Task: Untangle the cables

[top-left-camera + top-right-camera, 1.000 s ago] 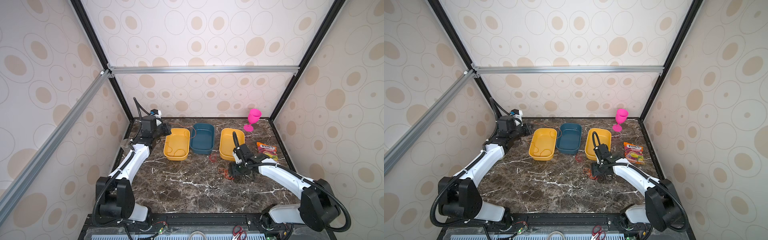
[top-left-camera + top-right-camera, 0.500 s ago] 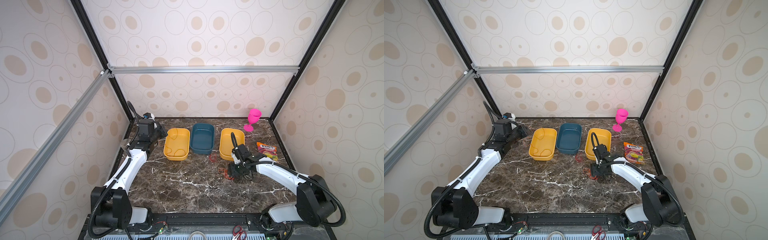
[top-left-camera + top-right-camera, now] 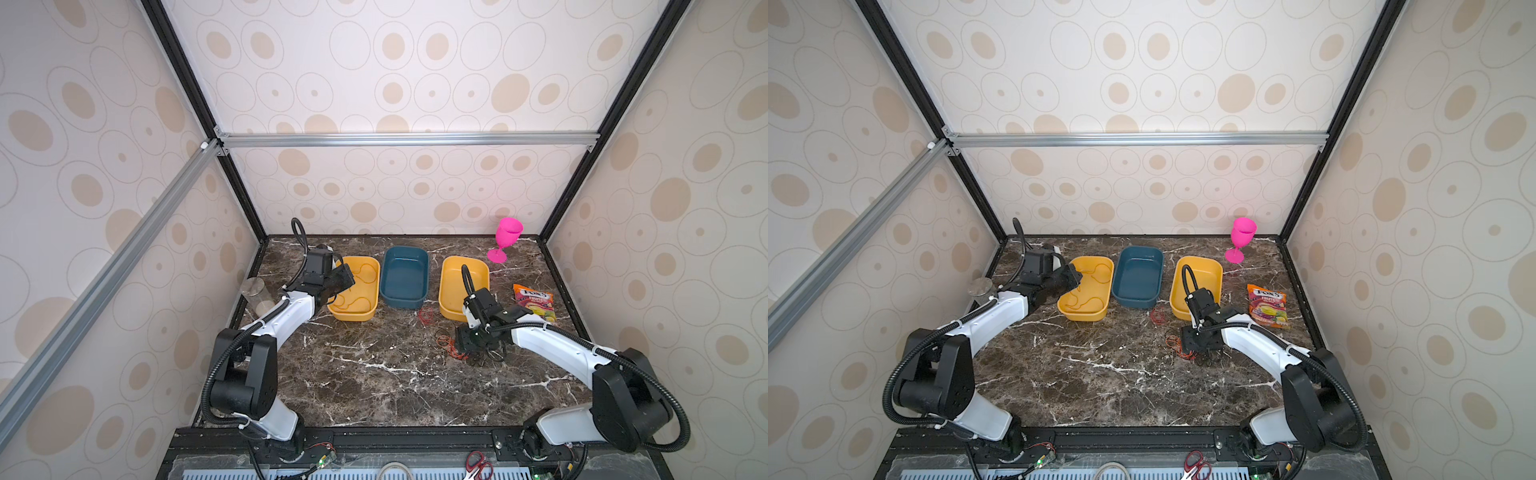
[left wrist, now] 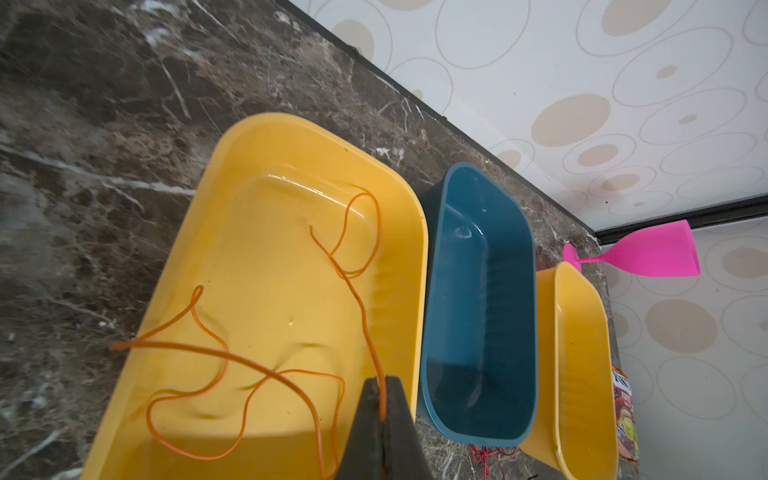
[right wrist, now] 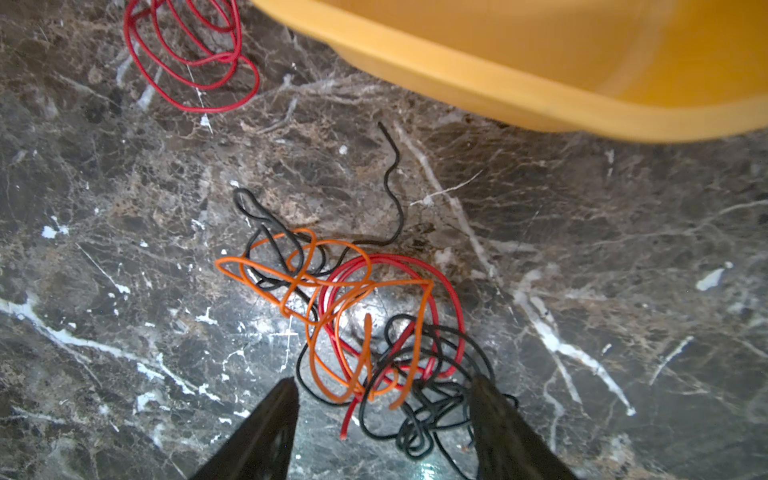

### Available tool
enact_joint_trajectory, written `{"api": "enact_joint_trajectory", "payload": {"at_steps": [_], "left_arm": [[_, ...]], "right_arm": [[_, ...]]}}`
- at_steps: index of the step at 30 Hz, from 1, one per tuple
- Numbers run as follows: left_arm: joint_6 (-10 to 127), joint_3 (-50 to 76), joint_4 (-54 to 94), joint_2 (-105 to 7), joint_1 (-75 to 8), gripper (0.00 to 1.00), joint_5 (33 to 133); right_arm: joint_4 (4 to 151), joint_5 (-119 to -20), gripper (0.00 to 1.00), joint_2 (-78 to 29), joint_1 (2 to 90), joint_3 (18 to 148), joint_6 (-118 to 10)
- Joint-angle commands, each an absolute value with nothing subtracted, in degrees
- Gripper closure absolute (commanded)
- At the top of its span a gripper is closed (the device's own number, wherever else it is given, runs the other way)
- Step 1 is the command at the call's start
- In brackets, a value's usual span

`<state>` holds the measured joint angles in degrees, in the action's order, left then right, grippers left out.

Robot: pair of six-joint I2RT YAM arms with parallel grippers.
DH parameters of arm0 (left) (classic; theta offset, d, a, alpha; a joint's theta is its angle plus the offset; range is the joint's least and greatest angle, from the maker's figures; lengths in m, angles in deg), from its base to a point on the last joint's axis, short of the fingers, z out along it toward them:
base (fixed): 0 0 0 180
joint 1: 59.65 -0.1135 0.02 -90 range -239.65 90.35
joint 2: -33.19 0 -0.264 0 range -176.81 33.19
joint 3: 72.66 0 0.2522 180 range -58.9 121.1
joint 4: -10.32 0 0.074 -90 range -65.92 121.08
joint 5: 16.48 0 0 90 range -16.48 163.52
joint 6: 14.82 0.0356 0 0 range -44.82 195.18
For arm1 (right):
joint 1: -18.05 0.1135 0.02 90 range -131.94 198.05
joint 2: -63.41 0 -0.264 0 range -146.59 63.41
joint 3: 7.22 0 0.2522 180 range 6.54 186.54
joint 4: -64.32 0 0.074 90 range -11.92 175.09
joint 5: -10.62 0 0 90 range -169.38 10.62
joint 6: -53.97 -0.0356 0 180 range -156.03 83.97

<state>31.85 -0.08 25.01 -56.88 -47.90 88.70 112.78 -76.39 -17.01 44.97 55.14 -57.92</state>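
**A:** What moved?

**B:** Over the table [image 3: 374, 374], the left gripper [image 4: 380, 386] has come down at the left tray [image 4: 270, 232]. It is pinched tight on an orange cable [image 4: 361, 307] that trails into the tray.

**A:** And the right gripper [image 5: 382, 382]?

**B:** Unmoved, jaws wide over the tangle [image 5: 353, 316] of orange, red and black beside the right tray [image 5: 498, 91]. I'd say one cable is nearly sorted, but the knot remains.
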Motion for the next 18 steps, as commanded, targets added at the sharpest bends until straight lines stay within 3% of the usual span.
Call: {"api": "enact_joint_trajectory", "payload": {"at_steps": [1,7,12,16,18], "left_arm": [[28.50,0.91,20.99,-58.79,-47.20,1.00,89.54],[21.45,0.51,8.38,-64.81,-45.00,1.00,96.58],[26.82,2.57,14.16,-68.07,-44.71,1.00,93.40],[33.75,7.07,24.98,-69.84,-44.75,0.87,88.10],[35.94,8.78,28.51,-69.75,-44.71,0.70,85.76]], "right_arm": [[112.74,-75.98,0.33,-18.37,44.69,55.38,-58.49],[113.19,-75.57,0.33,-19.49,44.71,56.34,-58.50],[112.82,-76.15,0.33,-17.89,44.69,54.94,-58.88],[113.32,-76.12,0.33,-18.32,44.71,55.45,-58.73],[113.32,-76.04,0.33,-18.32,44.73,55.64,-58.72]]}}
